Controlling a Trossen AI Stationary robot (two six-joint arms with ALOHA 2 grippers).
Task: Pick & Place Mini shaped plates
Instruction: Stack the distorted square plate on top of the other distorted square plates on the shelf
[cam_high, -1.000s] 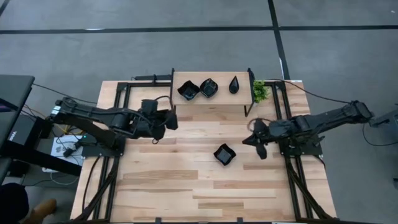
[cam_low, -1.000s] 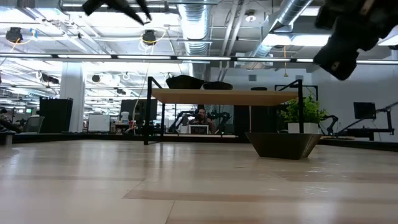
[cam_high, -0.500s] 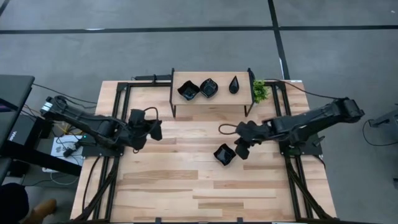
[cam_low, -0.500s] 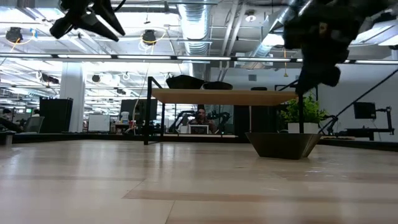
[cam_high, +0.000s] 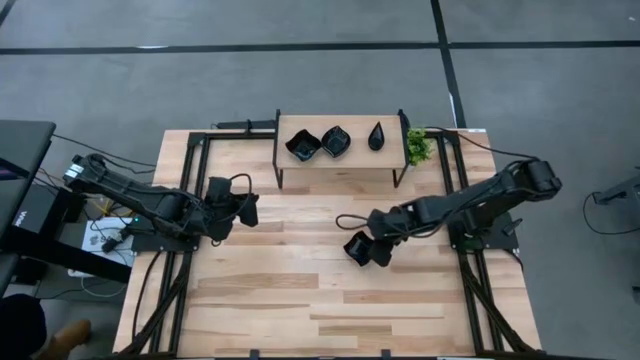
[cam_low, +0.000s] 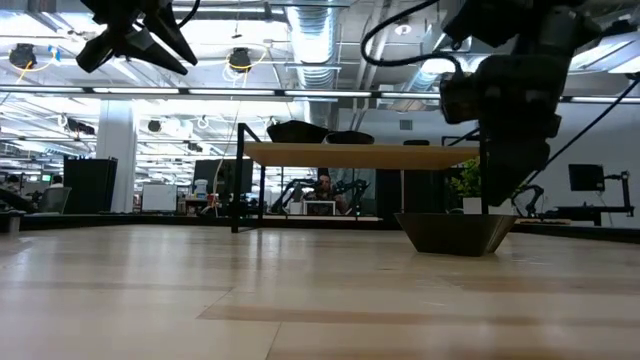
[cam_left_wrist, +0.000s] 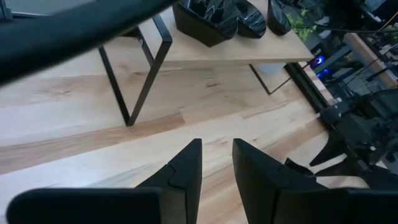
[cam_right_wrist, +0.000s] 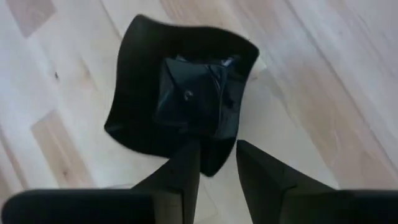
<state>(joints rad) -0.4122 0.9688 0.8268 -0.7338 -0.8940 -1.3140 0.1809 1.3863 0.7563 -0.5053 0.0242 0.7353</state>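
One black, square, wavy-rimmed mini plate (cam_high: 355, 247) (cam_right_wrist: 186, 93) (cam_low: 455, 232) rests on its base on the wooden table, right of the middle. My right gripper (cam_high: 377, 252) (cam_right_wrist: 217, 146) (cam_low: 505, 195) hovers open just over the plate's right side, pointing down, its fingers either side of one corner of the rim. Three other black mini plates (cam_high: 302, 146) (cam_high: 335, 141) (cam_high: 376, 136) sit on a small raised shelf (cam_high: 345, 160) at the far edge. My left gripper (cam_high: 248, 208) (cam_left_wrist: 216, 146) waits in the air over the table's left side, open and holding nothing.
The shelf stands on thin black legs (cam_left_wrist: 146, 68) at the table's far middle. A small green plant (cam_high: 418, 147) is at its right end. Bare wood lies between the arms and toward the near edge. A person (cam_low: 322, 188) sits in the room behind.
My right gripper has swung from the table's right side toward the left and come down over the plate on the table. My left gripper has drawn back toward the table's left edge and then held still. The plate has not moved.
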